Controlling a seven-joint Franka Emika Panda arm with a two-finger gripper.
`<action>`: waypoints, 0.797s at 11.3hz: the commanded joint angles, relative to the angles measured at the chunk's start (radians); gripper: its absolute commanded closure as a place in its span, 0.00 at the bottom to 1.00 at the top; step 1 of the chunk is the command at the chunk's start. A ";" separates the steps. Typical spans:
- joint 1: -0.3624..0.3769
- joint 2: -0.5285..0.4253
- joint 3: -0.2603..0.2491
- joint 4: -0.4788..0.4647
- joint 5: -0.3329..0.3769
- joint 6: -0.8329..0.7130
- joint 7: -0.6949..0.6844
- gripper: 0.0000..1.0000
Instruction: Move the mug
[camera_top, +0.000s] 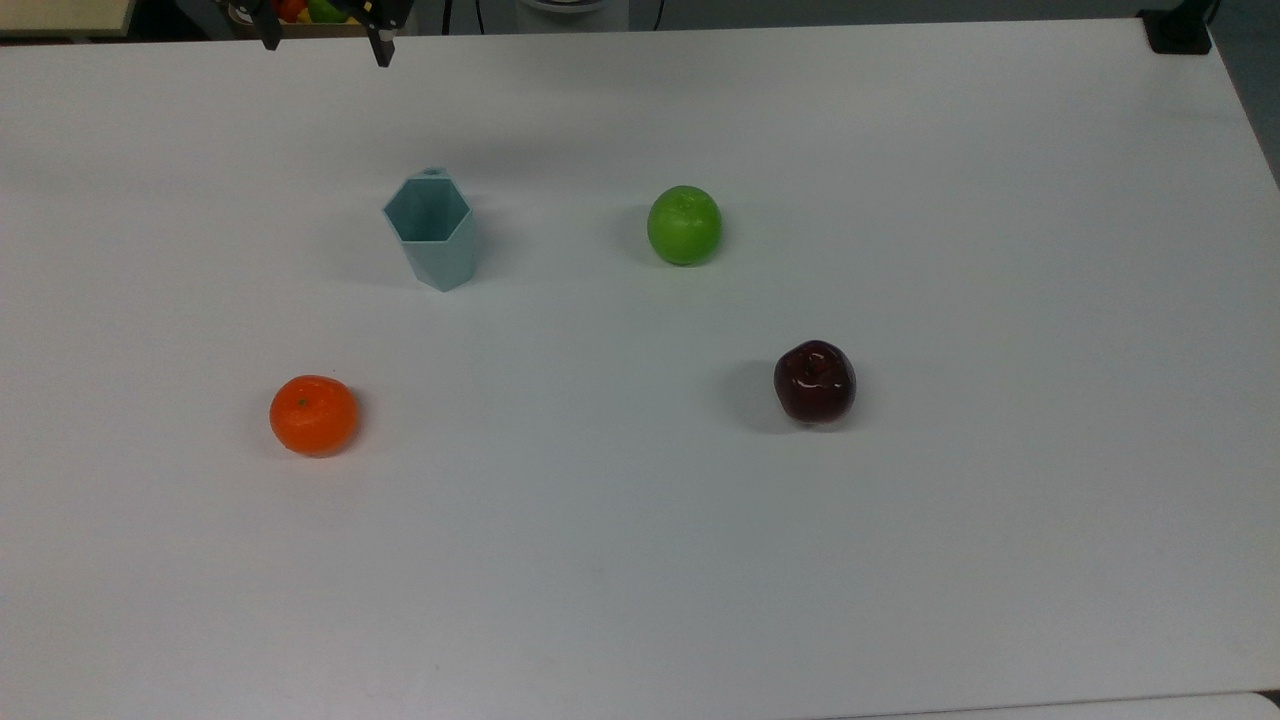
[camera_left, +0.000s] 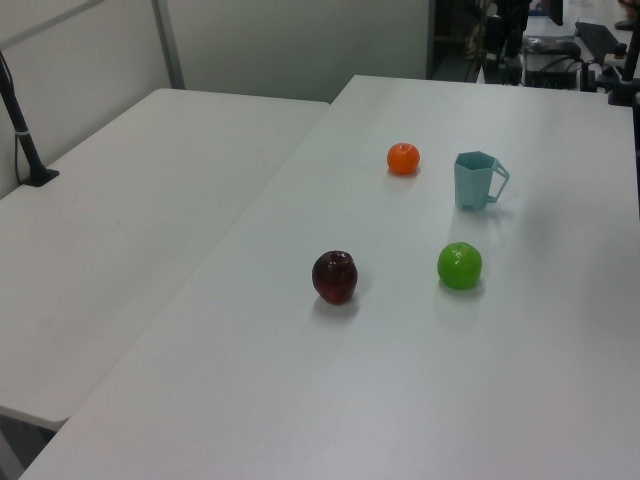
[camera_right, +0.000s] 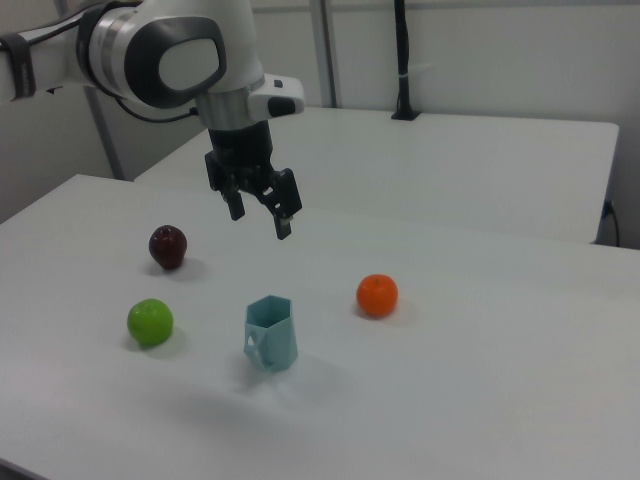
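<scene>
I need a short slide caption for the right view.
Open gripper hovers above the mug, among three fruits on a white table.

matt mug (camera_top: 432, 232), glossy red apple (camera_top: 814, 381), smooth matt table (camera_top: 640, 560)

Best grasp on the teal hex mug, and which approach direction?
Probably from above, end effector open, closing across the rim wall of the pale teal-blue faceted mug. It stands upright, mouth open upward, with flat facets to pinch. Its angular handle sticks out to the left view's right; avoid that side.
</scene>
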 joint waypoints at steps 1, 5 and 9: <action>-0.004 -0.021 -0.004 0.009 0.012 -0.065 0.009 0.00; -0.006 -0.021 -0.005 0.007 0.018 -0.082 -0.005 0.00; -0.006 -0.094 -0.007 -0.102 0.022 -0.081 -0.112 0.00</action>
